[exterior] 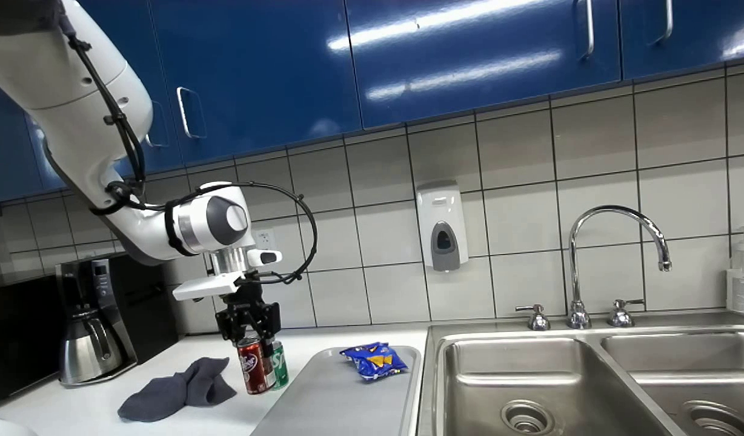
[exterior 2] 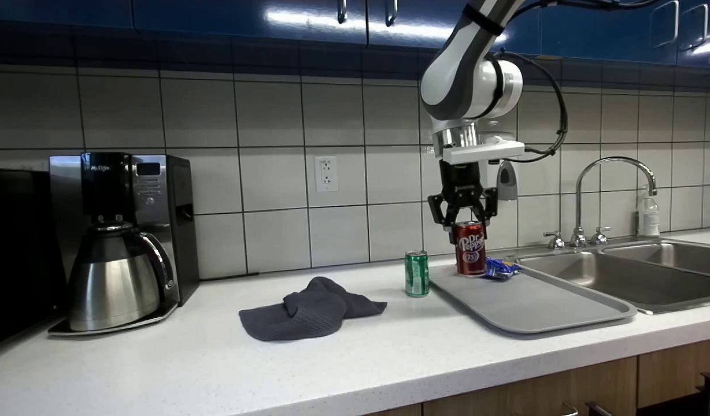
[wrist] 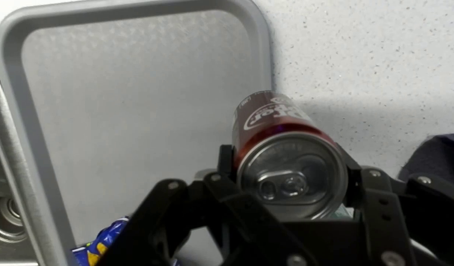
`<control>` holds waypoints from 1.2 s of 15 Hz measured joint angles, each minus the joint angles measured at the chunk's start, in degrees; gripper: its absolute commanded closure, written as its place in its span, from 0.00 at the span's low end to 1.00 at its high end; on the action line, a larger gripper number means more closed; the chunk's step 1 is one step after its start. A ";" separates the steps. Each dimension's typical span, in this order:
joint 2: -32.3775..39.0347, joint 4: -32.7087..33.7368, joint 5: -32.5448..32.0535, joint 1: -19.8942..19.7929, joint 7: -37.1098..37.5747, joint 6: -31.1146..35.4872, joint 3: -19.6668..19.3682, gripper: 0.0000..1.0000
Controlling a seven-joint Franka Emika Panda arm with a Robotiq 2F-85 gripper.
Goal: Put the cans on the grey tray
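Note:
My gripper [exterior: 254,343] is shut on a red Dr Pepper can [exterior 2: 471,254], its fingers on both sides of the can's top. The can is upright, and in the wrist view its lid [wrist: 291,170] shows between the fingers [wrist: 288,170]. It is at the tray's edge; the gap below it is hard to judge. A green can [exterior 2: 417,274] stands on the counter just beside the grey tray [exterior 2: 546,303]. In an exterior view the green can [exterior: 279,366] is partly hidden behind the red one. Only a sliver of it shows in the wrist view.
A blue snack bag [exterior: 375,361] lies on the tray's far end. A dark cloth [exterior 2: 314,312] lies on the counter left of the green can. A coffee maker [exterior 2: 121,248] stands farther left. A steel sink [exterior: 517,387] adjoins the tray.

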 measured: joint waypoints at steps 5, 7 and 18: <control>-0.75 -3.21 -1.58 -1.06 0.00 -0.83 -0.79 0.62; -0.75 -4.08 -2.82 -1.45 0.00 -0.79 -1.06 0.62; 2.64 -5.94 -6.53 -2.46 0.01 5.01 -2.31 0.62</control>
